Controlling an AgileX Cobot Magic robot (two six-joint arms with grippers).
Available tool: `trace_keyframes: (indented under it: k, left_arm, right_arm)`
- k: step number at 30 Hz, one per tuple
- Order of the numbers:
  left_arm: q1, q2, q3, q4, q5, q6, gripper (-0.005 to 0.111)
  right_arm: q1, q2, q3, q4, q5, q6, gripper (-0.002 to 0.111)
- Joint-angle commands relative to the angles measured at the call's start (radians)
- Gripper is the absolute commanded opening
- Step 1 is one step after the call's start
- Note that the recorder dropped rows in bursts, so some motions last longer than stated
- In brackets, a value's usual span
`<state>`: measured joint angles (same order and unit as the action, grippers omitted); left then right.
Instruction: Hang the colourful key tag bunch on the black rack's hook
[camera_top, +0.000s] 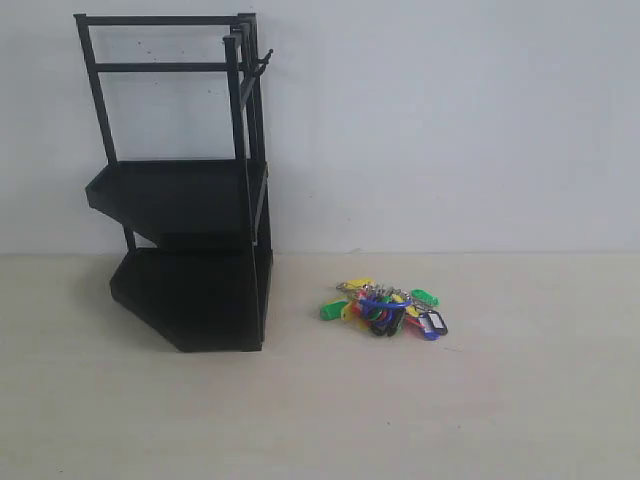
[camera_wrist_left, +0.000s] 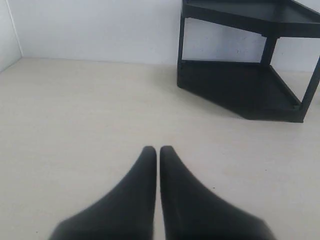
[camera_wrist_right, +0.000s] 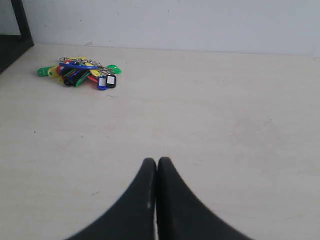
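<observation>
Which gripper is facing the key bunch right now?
The right gripper: the key tag bunch lies ahead of it on the table, while the left gripper faces only the black rack.

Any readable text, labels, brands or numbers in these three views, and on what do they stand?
None can be read.
The white label windows on the colourful plastic key tag bunch are too small to tell whether anything is written on them.
The tall black metal two-tier rack, pale table and white wall show no markings.
</observation>
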<state>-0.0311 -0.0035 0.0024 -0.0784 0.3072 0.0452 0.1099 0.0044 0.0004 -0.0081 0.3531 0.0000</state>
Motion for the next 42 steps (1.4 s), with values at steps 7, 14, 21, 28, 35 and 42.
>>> trace_keyframes:
  k: [7,14,21,28,35,42]
  left_arm:
    - [0.003,0.004,-0.002,-0.002,-0.011,0.000,0.004]
    - [0.003,0.004,-0.002,-0.002,-0.011,0.000,0.004]
    - [0.003,0.004,-0.002,-0.002,-0.011,0.000,0.004]
    - [0.003,0.004,-0.002,-0.002,-0.011,0.000,0.004]
    - [0.003,0.004,-0.002,-0.002,-0.011,0.000,0.004]
    - [0.003,0.004,-0.002,-0.002,-0.011,0.000,0.004]
  right_arm:
    - [-0.002,-0.004,0.000,-0.001,-0.010,0.000,0.000]
    - [-0.002,-0.004,0.000,-0.001,-0.010,0.000,0.000]
    - [-0.002,-0.004,0.000,-0.001,-0.010,0.000,0.000]
    - [-0.002,-0.004,0.000,-0.001,-0.010,0.000,0.000]
    - [-0.002,-0.004,0.000,-0.005,-0.017,-0.016,0.000]
    - [-0.002,-0.004,0.000,-0.001,-0.240,-0.028,0.000]
